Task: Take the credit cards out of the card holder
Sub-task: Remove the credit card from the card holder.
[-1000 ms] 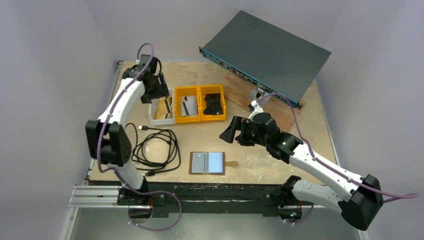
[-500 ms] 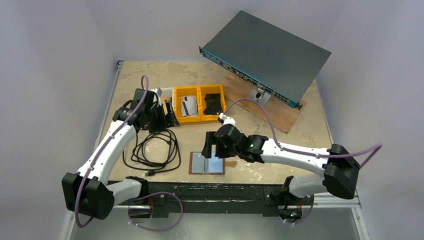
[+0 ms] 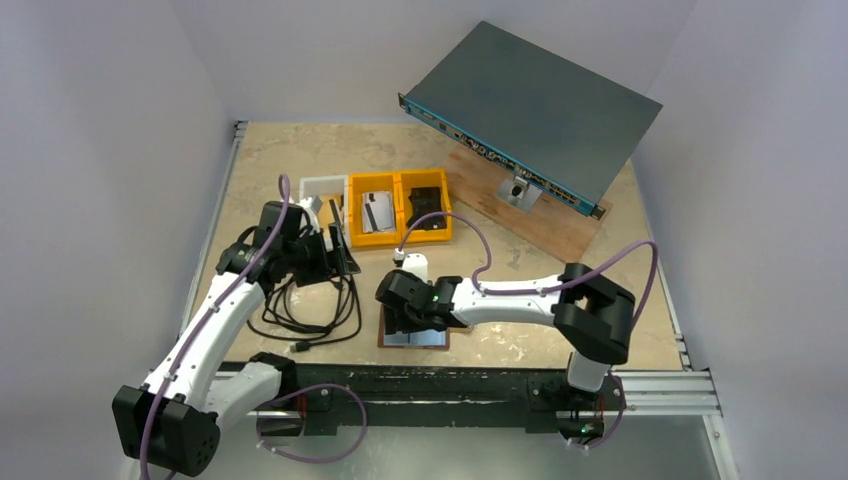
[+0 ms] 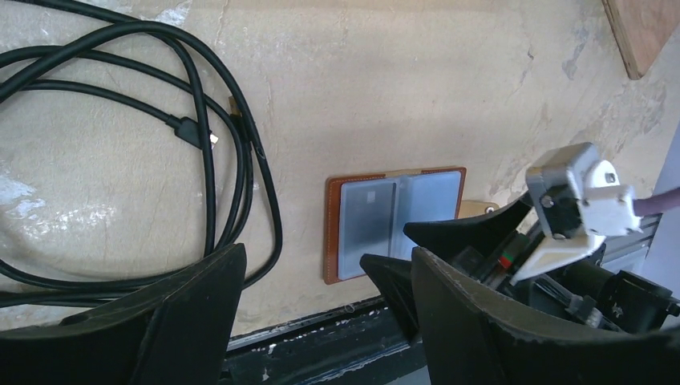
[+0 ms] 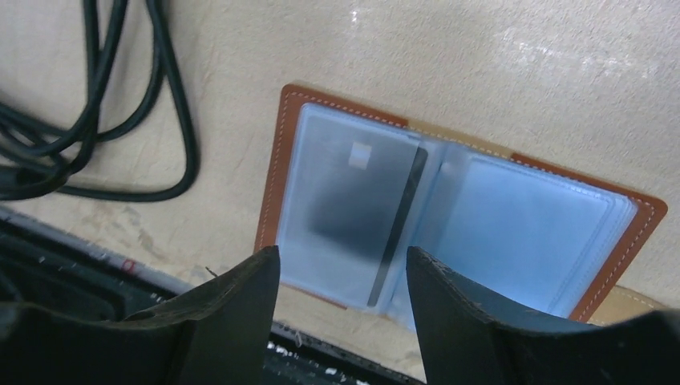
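Observation:
The brown card holder [image 5: 281,160] lies open and flat near the table's front edge, its clear bluish pockets facing up. A grey credit card [image 5: 353,200] with a dark stripe sits inside its left pocket. My right gripper [image 5: 343,261] hovers open right over that pocket's near edge, one finger on each side of the card's near end. In the top view the right gripper [image 3: 403,322] covers most of the card holder [image 3: 437,340]. My left gripper [image 3: 348,256] hangs open and empty over the cable, left of the card holder [image 4: 393,216]. More credit cards [image 3: 375,212] lie in a yellow bin.
A coiled black cable [image 3: 305,305] lies left of the card holder. At the back stand a white bin [image 3: 322,188], two yellow bins [image 3: 400,235], one holding a chunky black object [image 3: 428,202], then a wooden board [image 3: 540,225] and a tilted grey rack unit [image 3: 535,105].
My right arm swung left and down onto the card holder while its jaws narrowed. My left arm pulled back from the white bin to above the cable.

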Robot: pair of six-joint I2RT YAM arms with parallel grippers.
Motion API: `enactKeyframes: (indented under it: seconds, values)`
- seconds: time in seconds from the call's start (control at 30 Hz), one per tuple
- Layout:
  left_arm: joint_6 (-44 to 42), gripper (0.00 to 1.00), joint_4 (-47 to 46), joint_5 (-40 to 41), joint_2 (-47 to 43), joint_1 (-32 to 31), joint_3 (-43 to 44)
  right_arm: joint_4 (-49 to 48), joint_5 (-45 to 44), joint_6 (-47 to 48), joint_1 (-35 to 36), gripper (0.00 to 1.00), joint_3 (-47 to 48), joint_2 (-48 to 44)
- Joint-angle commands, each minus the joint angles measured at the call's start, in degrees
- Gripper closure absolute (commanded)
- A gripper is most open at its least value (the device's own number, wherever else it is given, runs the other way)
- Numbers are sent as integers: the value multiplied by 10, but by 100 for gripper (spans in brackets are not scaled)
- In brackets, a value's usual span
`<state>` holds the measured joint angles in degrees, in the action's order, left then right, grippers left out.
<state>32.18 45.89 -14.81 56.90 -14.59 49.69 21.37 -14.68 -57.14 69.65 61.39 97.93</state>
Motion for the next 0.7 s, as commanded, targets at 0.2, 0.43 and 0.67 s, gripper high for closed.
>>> enactKeyframes:
  seconds: [0.2, 0.43, 0.67]
  values:
    - [-11, 25, -16, -25, -22, 3, -26, 81, -65, -13, 6, 44, 89, 68]
    - [-2, 25, -26, -35, -23, 3, -40, 97, -65, -8, 8, 48, 103, 92]
    - [13, 25, -45, -45, -22, 2, -58, 87, -45, -11, 9, 60, 90, 100]
